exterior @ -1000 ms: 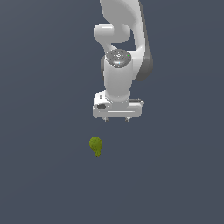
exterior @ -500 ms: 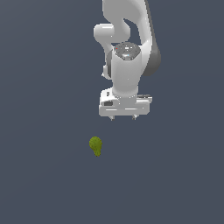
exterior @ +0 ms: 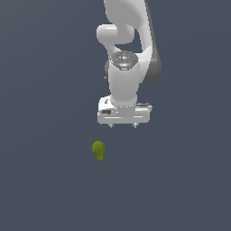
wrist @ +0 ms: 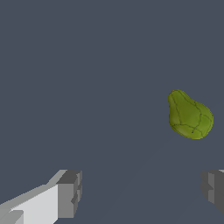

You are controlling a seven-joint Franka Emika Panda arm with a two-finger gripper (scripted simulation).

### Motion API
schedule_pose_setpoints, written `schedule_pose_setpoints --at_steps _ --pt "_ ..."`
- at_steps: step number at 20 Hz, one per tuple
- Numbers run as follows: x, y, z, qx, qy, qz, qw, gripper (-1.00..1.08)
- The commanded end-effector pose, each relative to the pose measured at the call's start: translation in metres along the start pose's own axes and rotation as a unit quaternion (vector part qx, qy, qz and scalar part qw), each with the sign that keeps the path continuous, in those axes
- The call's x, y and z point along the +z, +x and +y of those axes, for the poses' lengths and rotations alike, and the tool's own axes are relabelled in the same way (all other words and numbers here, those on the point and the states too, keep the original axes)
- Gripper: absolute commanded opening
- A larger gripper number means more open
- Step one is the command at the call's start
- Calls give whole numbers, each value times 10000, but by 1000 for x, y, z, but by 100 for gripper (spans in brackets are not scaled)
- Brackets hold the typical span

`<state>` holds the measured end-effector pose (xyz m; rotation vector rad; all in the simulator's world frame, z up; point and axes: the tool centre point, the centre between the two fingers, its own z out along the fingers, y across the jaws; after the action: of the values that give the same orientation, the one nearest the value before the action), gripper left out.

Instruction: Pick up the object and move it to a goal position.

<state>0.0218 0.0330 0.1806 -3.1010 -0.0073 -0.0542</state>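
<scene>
Gripper above a plain surface, object loose and off to one side.

The dark grey surface fills both views with no edge or corner showing, and there is bare room on every side of the object. Since a second ago the arm has swung toward the exterior view's right and turned its wrist a little; the object has not shifted. The olive-green pear-shaped object lies on the surface, below and toward the exterior view's left of the gripper, apart from it. The fingers stand wide apart, holding nothing (the object sits outside the gap between them).
</scene>
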Motion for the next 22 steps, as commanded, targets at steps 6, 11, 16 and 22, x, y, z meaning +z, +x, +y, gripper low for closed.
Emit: schedule_pose_setpoints --at_steps 6,11,16,22 --pt "31 23 46 189 -68 -60 9998 100" --pt "58 37 85 328 -133 -111 9993 100" --pt "77 44 111 414 -182 -146 9989 100" --pt "86 46 124 453 -206 -164 9986 100"
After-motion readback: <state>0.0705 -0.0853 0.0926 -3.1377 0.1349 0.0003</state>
